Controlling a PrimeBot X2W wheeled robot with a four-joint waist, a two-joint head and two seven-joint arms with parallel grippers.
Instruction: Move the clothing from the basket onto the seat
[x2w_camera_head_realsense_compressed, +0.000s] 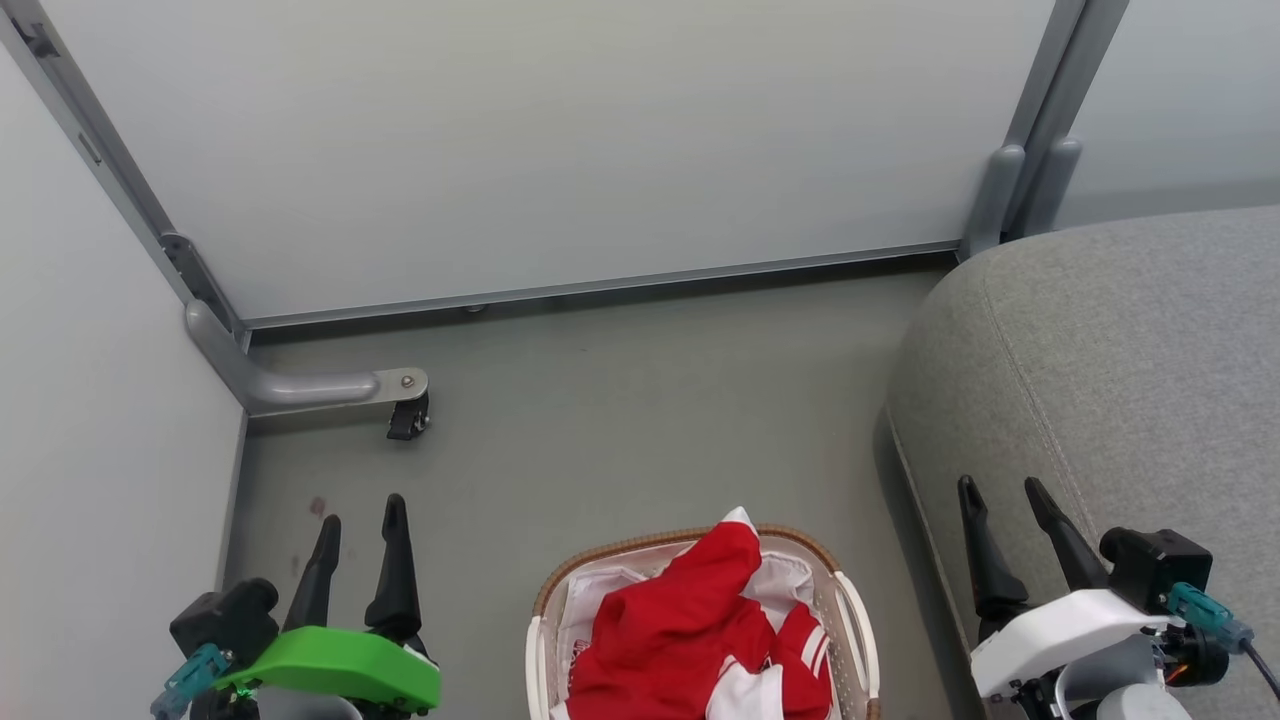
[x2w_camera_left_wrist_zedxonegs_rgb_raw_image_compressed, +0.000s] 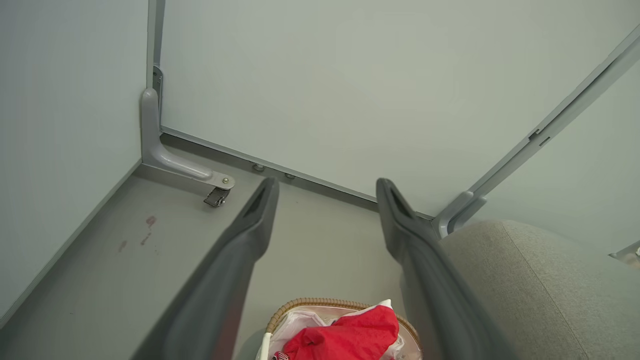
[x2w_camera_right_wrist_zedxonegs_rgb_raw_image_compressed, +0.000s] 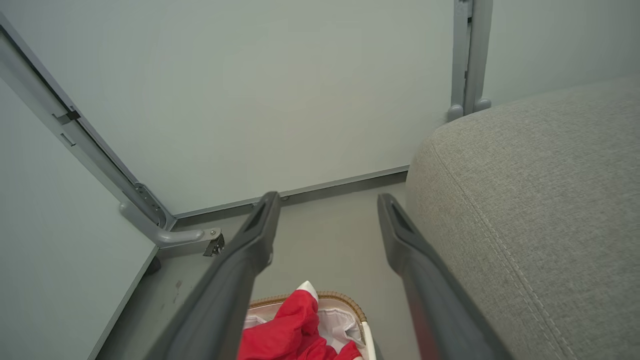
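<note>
The clothing (x2w_camera_head_realsense_compressed: 690, 630) lies heaped in the basket (x2w_camera_head_realsense_compressed: 640, 545). Its red fabric rises above the brown woven rim at the far side, a white-striped sleeve (x2w_camera_head_realsense_compressed: 812, 645) lies on the side nearer the seat (x2w_camera_head_realsense_compressed: 1120, 360), and the white liner (x2w_camera_head_realsense_compressed: 790, 575) shows around it. The basket stands on the grey floor (x2w_camera_head_realsense_compressed: 620, 420), well back from the floor's far edge, where a pale panel (x2w_camera_head_realsense_compressed: 560, 140) meets it. It is near the seat, which takes up the floor's right side; a strip of floor shows between them. The left hand (x2w_camera_head_realsense_compressed: 362, 515) hangs over the left side of the floor, not far from the far left corner, where a grey bracket (x2w_camera_head_realsense_compressed: 320, 385) carries a small black caster (x2w_camera_head_realsense_compressed: 408, 418). Its two dark fingers stand wide apart with nothing between them, and it touches neither the basket nor the clothing. The right hand (x2w_camera_head_realsense_compressed: 1000, 490) hangs above the seat's edge nearest the basket. Its fingers are likewise spread and empty, and in the right wrist view floor and the basket's far rim show in the gap between them.
</note>
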